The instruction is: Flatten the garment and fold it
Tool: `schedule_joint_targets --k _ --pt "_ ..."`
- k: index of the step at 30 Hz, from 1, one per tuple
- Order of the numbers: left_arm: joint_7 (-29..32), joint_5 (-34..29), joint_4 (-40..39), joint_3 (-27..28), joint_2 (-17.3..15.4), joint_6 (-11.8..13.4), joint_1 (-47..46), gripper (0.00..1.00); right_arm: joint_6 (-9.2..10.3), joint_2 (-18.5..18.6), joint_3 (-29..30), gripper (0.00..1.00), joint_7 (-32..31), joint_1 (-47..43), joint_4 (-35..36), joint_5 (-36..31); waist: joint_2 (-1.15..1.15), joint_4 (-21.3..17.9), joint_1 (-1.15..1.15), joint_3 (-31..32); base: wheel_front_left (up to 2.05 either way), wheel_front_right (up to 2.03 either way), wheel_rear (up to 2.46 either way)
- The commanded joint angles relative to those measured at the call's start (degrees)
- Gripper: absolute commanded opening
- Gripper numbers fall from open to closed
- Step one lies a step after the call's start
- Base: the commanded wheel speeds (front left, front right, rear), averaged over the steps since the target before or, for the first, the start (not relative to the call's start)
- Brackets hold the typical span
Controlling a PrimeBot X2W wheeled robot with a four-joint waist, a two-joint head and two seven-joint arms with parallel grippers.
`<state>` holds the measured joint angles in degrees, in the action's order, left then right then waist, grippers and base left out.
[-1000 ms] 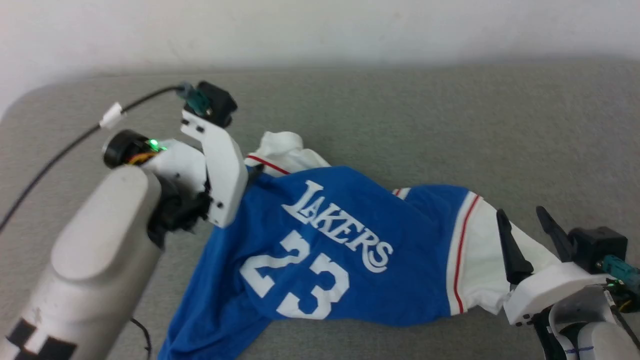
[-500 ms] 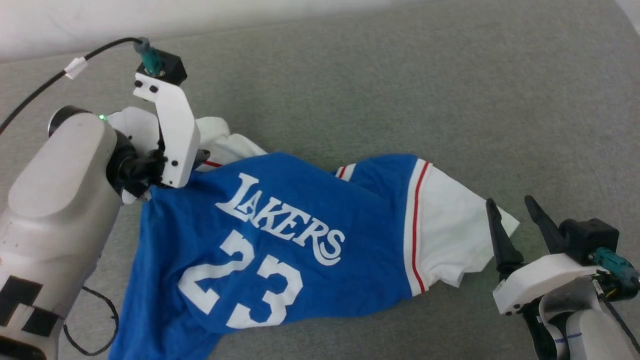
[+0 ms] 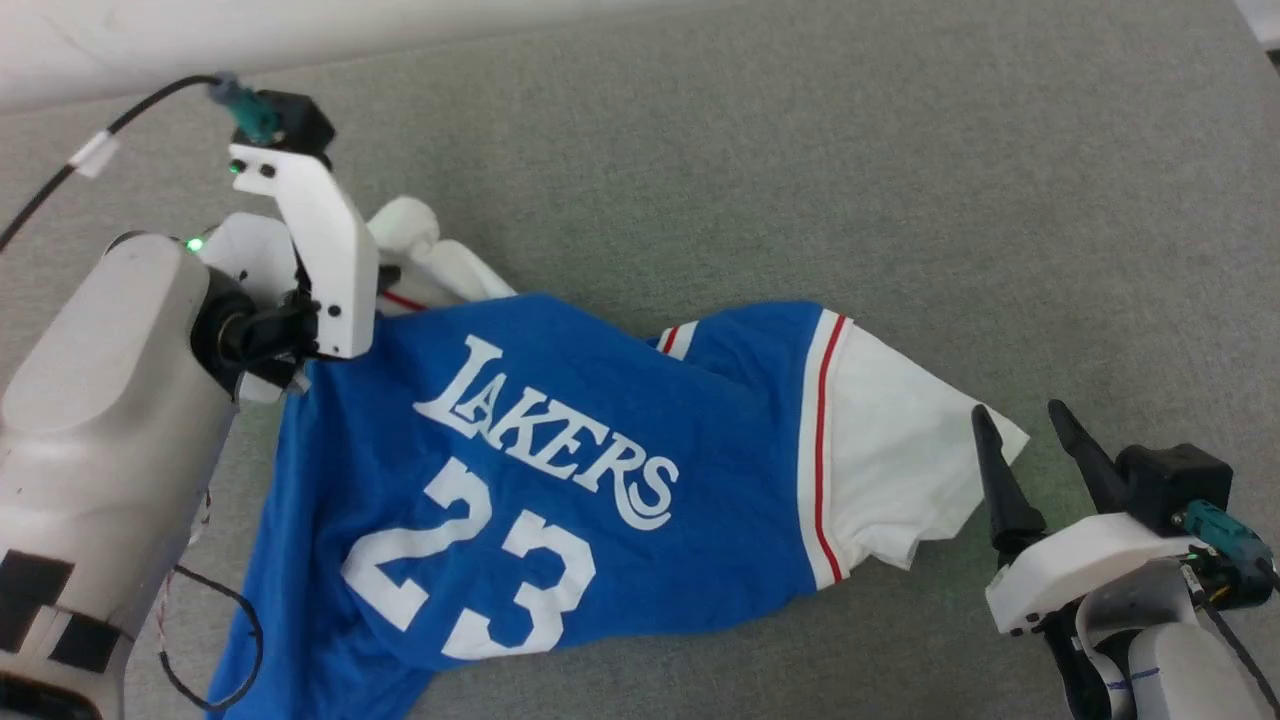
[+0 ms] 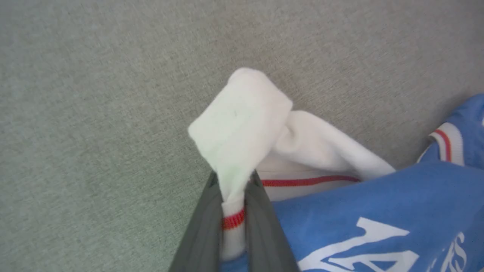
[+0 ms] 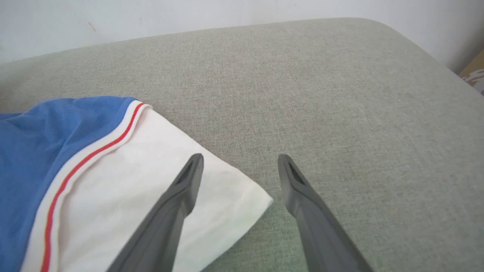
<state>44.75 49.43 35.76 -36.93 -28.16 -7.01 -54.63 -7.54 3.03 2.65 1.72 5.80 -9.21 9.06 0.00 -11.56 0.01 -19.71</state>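
The garment (image 3: 600,400), a bright blue jersey with white "LAKERS" lettering and number 23, lies rumpled on the grey surface, chest side up. My left gripper (image 4: 233,177) is shut on the garment's white left sleeve (image 4: 242,124), pinching it just past the red stripe; the sleeve bunches up beyond the fingertips. In the head view that gripper (image 3: 392,273) sits at the garment's upper left corner, mostly hidden by its white bracket. My right gripper (image 3: 1017,410) stands open beside the outer corner of the other white sleeve (image 5: 151,181), one finger over the cloth and one over bare surface (image 5: 241,156).
The grey cushioned surface (image 3: 800,150) stretches back to a white wall (image 3: 300,30). A black cable (image 3: 60,180) runs off my left wrist at the upper left. The surface's rounded right corner (image 5: 427,49) drops away.
The camera has tilted down and shifted. My left gripper has closed on the white sleeve. The right gripper stays open by the other sleeve.
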Motion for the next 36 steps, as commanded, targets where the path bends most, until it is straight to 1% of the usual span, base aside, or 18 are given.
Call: schedule_joint_targets --k 1,3,5,8,10,13,16,17,18,19,22,24,26,28,31,33,34,36 --pt "-3.0 0.2 0.0 1.1 0.0 0.0 1.1 0.0 0.05 -0.1 0.2 1.0 0.3 0.3 -0.2 -0.3 0.0 2.0 -0.01 2.5 0.0 0.0 0.0" --pt "-9.8 -0.9 -0.9 2.7 -0.9 0.2 2.0 0.0 0.05 -0.1 0.3 1.0 0.1 -0.1 -0.3 -0.5 0.0 2.9 -0.01 3.9 0.0 0.0 0.0" --pt "-16.6 -0.5 -1.4 5.3 -0.8 1.4 3.6 0.0 0.05 -0.1 0.7 1.0 -0.1 -0.7 -0.4 -0.8 0.0 4.5 -0.01 5.8 0.0 0.0 0.0" --pt "-23.3 -0.6 -1.9 7.3 -1.2 3.0 7.1 0.0 0.05 -0.1 0.7 1.0 -0.6 -1.8 -0.3 -1.1 0.0 6.8 -0.01 8.1 0.0 0.0 0.0" --pt "-27.1 -0.4 -2.2 8.9 -1.4 5.0 9.9 0.0 0.05 -0.1 0.6 1.0 -1.1 -2.5 -0.1 -1.3 0.0 8.1 -0.01 9.5 0.0 0.0 0.0" --pt "-31.4 -0.3 -3.1 11.0 -2.0 9.0 14.5 0.0 0.05 -0.1 0.7 1.0 -1.7 -3.3 0.5 -1.6 0.0 10.1 -0.01 11.1 0.0 0.0 0.0" --pt "-31.9 0.6 -3.8 11.8 -1.9 12.7 19.8 0.0 0.05 -0.1 0.8 1.0 -2.4 -4.1 1.4 -1.7 0.0 11.9 -0.01 12.0 0.0 0.0 0.0" --pt "-31.5 0.9 -4.0 11.8 -1.9 13.8 21.5 0.23 0.05 -0.1 0.8 1.0 -2.7 -4.3 1.6 -1.7 0.0 12.4 -0.01 12.2 0.0 0.0 0.0" --pt "-31.0 0.9 -4.3 11.6 -1.9 14.9 23.1 0.84 0.05 -0.1 0.9 1.0 -2.8 -4.4 1.8 -1.7 0.0 12.8 -0.01 12.4 0.0 0.0 0.0" --pt "-30.8 0.6 -4.7 11.3 -2.0 16.0 24.5 1.0 0.05 -0.1 0.9 1.0 -3.0 -4.6 2.0 -1.7 0.0 13.2 -0.01 12.6 0.0 0.0 0.0" --pt "-31.3 0.4 -6.8 10.9 -1.8 18.5 28.5 1.0 0.05 -0.1 0.7 1.0 -3.5 -4.9 2.4 -1.6 0.0 14.0 -0.01 13.1 0.0 0.0 0.0" --pt "-31.9 0.5 -8.5 10.8 -1.4 19.3 30.6 1.0 0.05 -0.1 0.7 1.0 -3.8 -5.3 2.7 -1.6 0.0 14.6 -0.01 13.5 0.0 0.0 0.0" --pt "-34.2 0.2 -10.7 11.0 -1.0 19.6 32.1 1.0 0.05 -0.1 0.8 1.0 -4.1 -5.6 3.1 -1.7 0.0 15.0 -0.01 14.0 0.0 0.0 0.0" --pt "-37.7 -0.3 -13.0 11.6 -0.8 19.8 33.6 1.0 0.05 -0.1 0.9 1.0 -4.4 -5.8 3.4 -1.9 0.0 15.3 -0.01 14.5 0.0 0.0 0.0" --pt "-44.5 -1.9 -16.9 12.3 -0.6 19.2 35.7 1.0 0.05 -0.1 1.6 1.0 -5.1 -6.2 4.2 -2.1 0.0 16.0 -0.01 15.2 0.0 0.0 0.0" --pt "-49.9 -4.1 -19.3 12.4 -0.8 19.0 37.1 1.0 0.05 -0.1 1.9 1.0 -5.7 -6.5 4.8 -2.5 0.0 16.6 -0.01 15.6 0.0 0.0 0.0" --pt "-52.5 -5.0 -20.3 12.6 -0.7 19.4 37.9 1.0 0.05 -0.1 2.2 1.0 -6.2 -6.6 5.2 -2.6 0.0 16.9 -0.01 15.8 0.0 0.0 0.0" --pt "-57.0 -8.6 -22.7 11.5 -1.4 18.8 39.1 1.0 0.05 0.0 2.6 1.0 -7.5 -6.7 5.8 -2.9 0.0 17.6 -0.01 16.0 0.0 0.0 0.0"
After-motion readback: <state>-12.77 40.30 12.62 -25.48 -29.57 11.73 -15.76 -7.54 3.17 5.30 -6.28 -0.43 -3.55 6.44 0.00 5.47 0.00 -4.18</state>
